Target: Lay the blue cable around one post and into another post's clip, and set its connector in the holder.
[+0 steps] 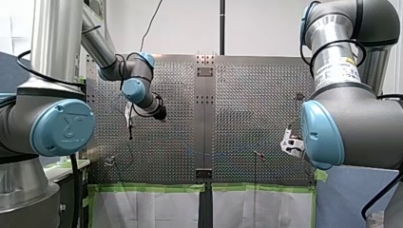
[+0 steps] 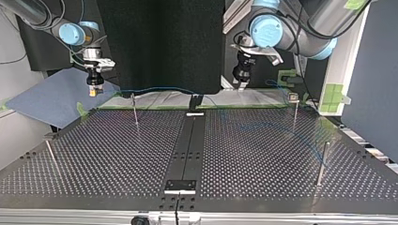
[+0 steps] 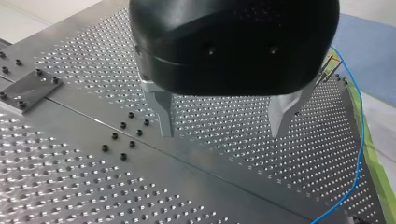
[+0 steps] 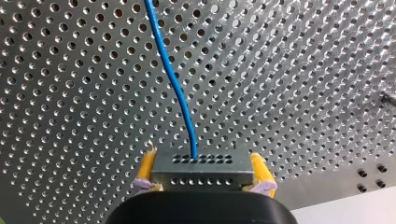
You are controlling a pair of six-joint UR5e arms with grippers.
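Two yellow pads of my right gripper pinch the connector above the table, near its edge. The blue cable leaves the connector and trails along that edge: light, limp; judged best held near the connector. My left gripper hangs spread, empty.

No wording can be read with certainty in any view. In the front view, a raised emblem is borne on the blue joint cap of the left arm. Its strokes resemble a looped letter, but no letters can be made out. A white label with dark print and a small yellow mark is carried on the silver tube of the right arm, its print too small to be read.
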